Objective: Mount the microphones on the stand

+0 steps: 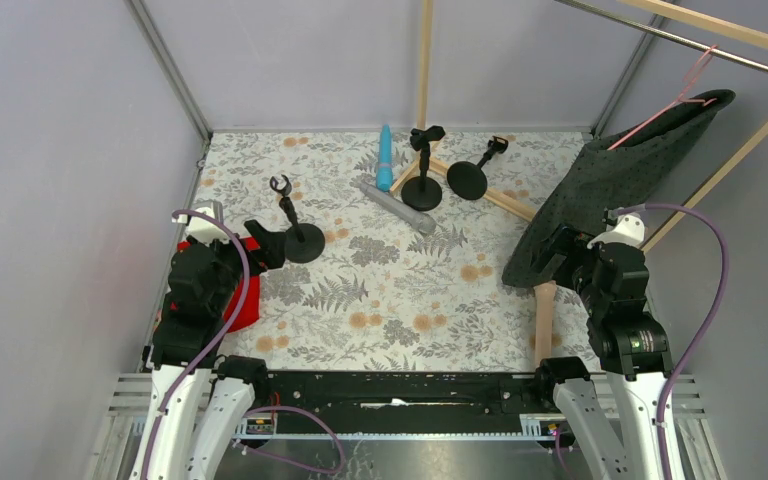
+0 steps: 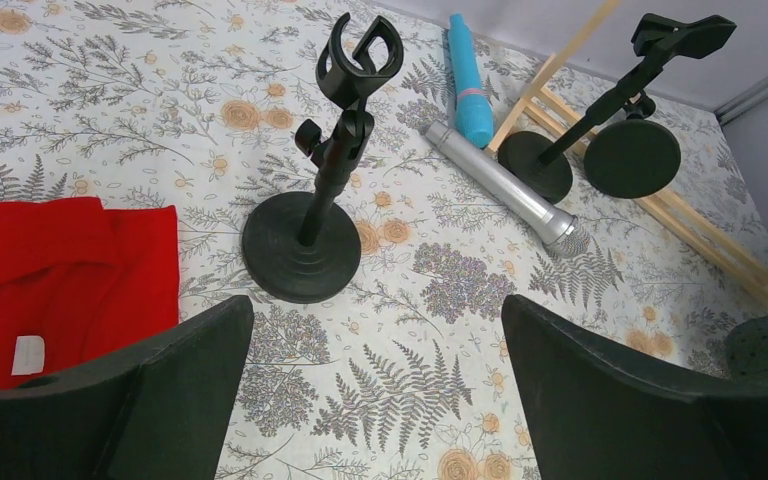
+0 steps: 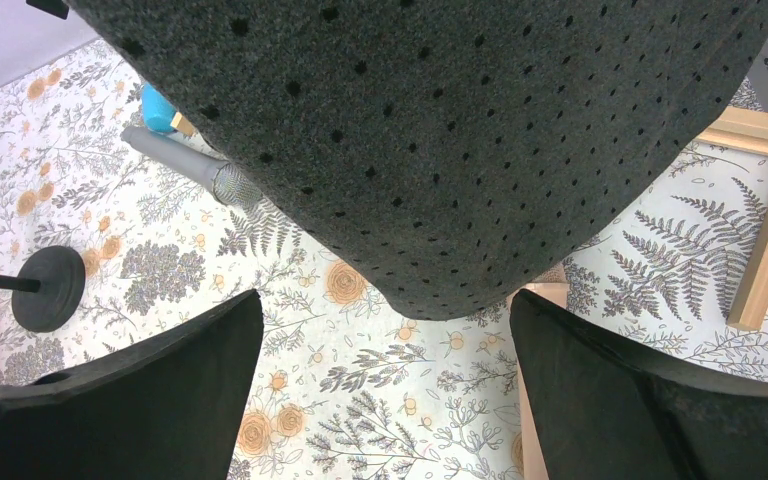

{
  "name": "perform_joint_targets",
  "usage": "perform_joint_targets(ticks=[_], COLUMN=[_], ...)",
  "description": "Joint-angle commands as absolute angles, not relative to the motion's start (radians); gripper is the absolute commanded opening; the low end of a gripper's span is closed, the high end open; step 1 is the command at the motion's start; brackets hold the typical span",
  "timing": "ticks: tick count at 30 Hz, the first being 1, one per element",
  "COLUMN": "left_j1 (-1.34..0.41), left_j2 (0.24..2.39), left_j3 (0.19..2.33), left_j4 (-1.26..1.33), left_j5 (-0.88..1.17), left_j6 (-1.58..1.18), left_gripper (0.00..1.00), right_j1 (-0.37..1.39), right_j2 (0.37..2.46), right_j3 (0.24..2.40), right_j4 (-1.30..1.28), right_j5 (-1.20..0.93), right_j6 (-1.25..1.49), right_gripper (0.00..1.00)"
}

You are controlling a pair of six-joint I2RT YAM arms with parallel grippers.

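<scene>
1. Microphones: two in view, both lying flat on the floral-print surface, in its far half and in no stand clip.
2. Dark dotted garment hangs on a pink hanger at far right. Its lower edge droops toward the surface and fills the top of the right wrist view.
3. Wooden frame: one upright pole at the rear, with foot bars running along the surface toward the right side.
4. Red cloth lies at the left edge, partly under the left arm.
5. Three black microphone stands, two upright on round bases, the right one lying tipped over. The near-left stand stands alone, just beside the red cloth. The middle stand and right stand sit at the rear against the foot bars.
6. Cyan-blue microphone lies lengthwise front to back, just left of the middle stand.
7. Silver-grey microphone lies diagonally with its mesh head toward the near right, just beside the middle stand's base. Its handle end is near the cyan one; cannot tell whether they touch.
8. Left tool: jaws wide, holding nothing, facing the near-left stand.
9. Right tool: jaws wide, holding nothing, just below the garment's hem.
</scene>
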State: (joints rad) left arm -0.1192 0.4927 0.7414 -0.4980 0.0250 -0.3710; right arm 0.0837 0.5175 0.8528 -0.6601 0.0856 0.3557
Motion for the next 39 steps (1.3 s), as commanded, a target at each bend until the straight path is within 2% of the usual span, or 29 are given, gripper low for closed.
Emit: perform_joint_targets(ticks=[1,6,14,19,26,39], left_j1=[-0.120,-0.120,-0.118,-0.118,-0.130,-0.460], left_j2=[0.483,0.483,0.497,0.511,0.658,0.827], left_j3=[0.744,0.745,0.779,0.773,0.779,0.705], left_j4=[-0.447,-0.444,-0.501,-0.443,-0.387,-0.178], left_j5=[0.011,0.003,-0.212,-0.157,-0.163,-0.502], left_j6=[-0.382,-0.397,-0.480,-0.493,-0.541,-0.553], left_gripper=[0.99,0.99,0.99,0.99,0.99,0.99], right_j1=[0.079,0.080,0.079,0.080,0.079,0.081], right_j2=[0.515,0.515,0.518,0.516,0.501,0.512], right_j3=[0.850,0.851,0.849,0.844,0.841,0.837], right_j4=[-0.624,-0.627,-0.619,-0.607,-0.604,-0.602], right_j5=[0.092,0.092,0.082,0.069,0.063,0.046], right_j6=[0.356,0.357,0.358,0.357,0.356,0.360], right_gripper=[1.00,1.00,1.00,1.00,1.00,1.00])
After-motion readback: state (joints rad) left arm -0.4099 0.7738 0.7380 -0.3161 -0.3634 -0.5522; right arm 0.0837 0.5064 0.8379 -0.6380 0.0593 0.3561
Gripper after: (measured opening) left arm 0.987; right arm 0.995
